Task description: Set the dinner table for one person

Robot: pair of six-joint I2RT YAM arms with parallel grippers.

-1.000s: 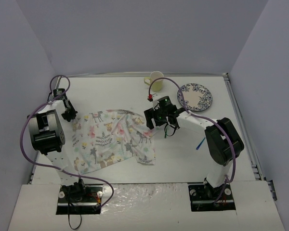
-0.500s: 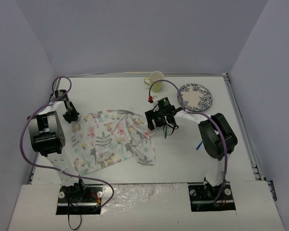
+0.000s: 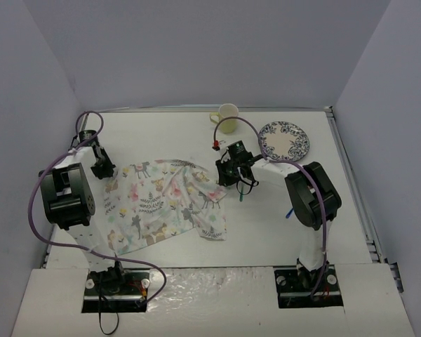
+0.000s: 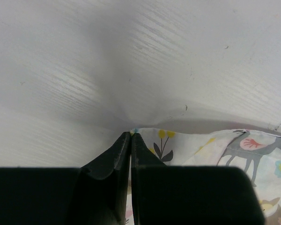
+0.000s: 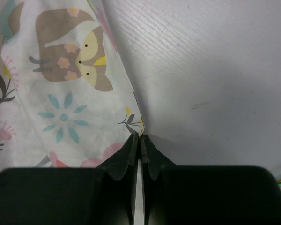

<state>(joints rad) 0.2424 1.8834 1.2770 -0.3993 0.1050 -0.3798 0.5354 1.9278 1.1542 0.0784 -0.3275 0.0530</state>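
Observation:
A floral placemat (image 3: 170,203) with deer and fox prints lies rumpled on the white dinner table (image 3: 266,225), its right part folded over. My left gripper (image 3: 109,172) is shut on the placemat's far left corner (image 4: 150,140). My right gripper (image 3: 224,179) is shut on the placemat's right edge (image 5: 84,112), the cloth pinched at its fingertips. A yellow mug (image 3: 226,119) stands at the back. To its right sits a blue-patterned plate (image 3: 285,140).
A blue-handled utensil (image 3: 292,208) lies on the table just left of the right arm's elbow. A green piece (image 3: 242,196) shows just below the right gripper. Grey walls close in the table on three sides.
The right gripper has moved slightly left and down onto the placemat's edge and has gone from open to shut on it. The left gripper has stayed shut on its corner.

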